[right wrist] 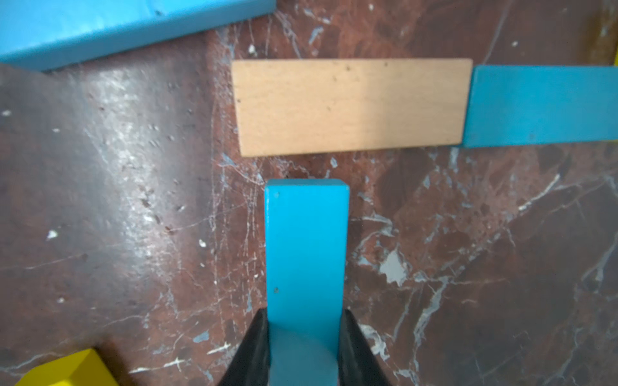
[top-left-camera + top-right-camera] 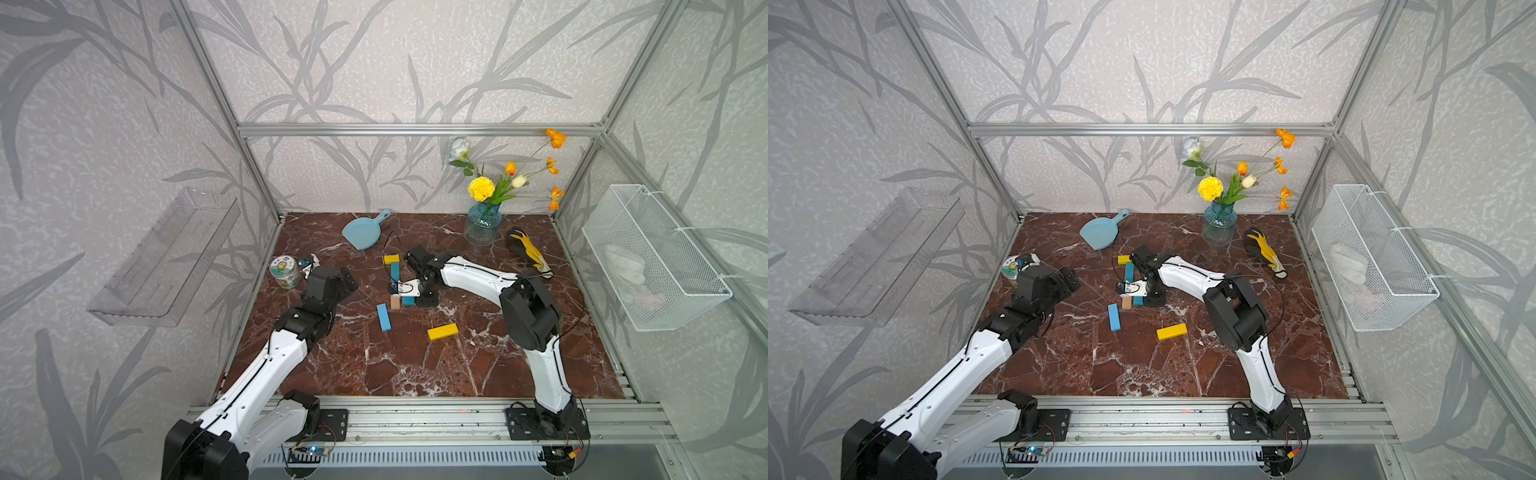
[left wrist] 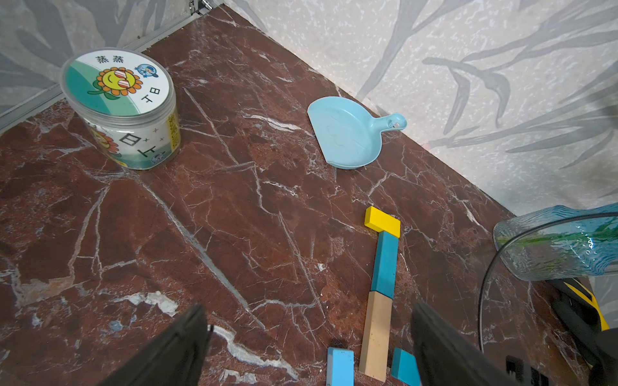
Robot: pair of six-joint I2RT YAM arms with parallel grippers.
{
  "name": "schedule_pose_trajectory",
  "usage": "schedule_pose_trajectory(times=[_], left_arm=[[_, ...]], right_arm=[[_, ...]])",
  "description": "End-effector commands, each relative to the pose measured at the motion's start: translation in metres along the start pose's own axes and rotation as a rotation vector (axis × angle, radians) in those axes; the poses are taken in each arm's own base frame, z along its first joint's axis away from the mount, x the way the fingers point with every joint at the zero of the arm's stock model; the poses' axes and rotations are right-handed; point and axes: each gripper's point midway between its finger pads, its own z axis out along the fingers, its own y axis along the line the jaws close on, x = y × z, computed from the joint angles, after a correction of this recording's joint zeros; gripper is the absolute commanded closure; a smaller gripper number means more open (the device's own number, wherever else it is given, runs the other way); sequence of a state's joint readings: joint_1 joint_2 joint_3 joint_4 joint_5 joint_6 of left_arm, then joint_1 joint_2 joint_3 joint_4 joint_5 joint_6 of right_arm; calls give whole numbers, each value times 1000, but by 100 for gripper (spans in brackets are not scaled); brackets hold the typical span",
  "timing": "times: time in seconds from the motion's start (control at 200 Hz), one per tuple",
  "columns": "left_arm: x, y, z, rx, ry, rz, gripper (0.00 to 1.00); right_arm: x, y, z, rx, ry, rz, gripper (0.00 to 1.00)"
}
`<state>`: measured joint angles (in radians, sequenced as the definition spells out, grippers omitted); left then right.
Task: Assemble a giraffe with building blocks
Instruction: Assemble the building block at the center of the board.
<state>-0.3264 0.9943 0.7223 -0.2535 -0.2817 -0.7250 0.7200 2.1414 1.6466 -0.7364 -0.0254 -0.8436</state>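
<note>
The giraffe's upper part lies flat mid-table: a short yellow head, a teal neck bar and a tan bar, end to end. My right gripper is shut on the second teal block. That block's free end points at the long side of the tan bar, with a narrow gap between them. A light-blue block and a longer yellow block lie loose nearer the front. My left gripper is open and holds nothing, off to the left beside the can.
A printed can stands by the left frame. A pale-blue dustpan lies at the back, a glass vase of flowers back right, with a yellow-and-black glove beside it. A wire basket hangs on the right wall.
</note>
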Motion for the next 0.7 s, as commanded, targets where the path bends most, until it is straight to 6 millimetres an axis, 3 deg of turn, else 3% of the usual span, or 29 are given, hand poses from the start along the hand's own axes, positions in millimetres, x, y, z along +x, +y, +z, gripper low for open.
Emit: schedule_pose_trajectory(times=[0.0, 0.29, 0.395, 0.525, 0.54, 0.56, 0.695], left_arm=[[-1, -1, -1, 6, -6, 15, 5], [-1, -2, -1, 9, -6, 15, 5], [-1, -2, 0, 9, -4, 17, 5], [-2, -3, -1, 11, -6, 15, 5], [-2, -3, -1, 11, -6, 15, 5], [-2, -2, -1, 10, -5, 15, 5], [-2, -3, -1, 10, -5, 17, 5]], right_arm=[[6, 3, 10, -10, 31, -18, 95], [7, 12, 18, -47, 30, -8, 80], [7, 15, 20, -59, 22, -8, 58], [8, 17, 23, -67, 25, -4, 53], [8, 16, 23, -68, 24, -3, 41], [8, 17, 23, -70, 24, -3, 36], [6, 15, 23, -68, 19, 7, 36]])
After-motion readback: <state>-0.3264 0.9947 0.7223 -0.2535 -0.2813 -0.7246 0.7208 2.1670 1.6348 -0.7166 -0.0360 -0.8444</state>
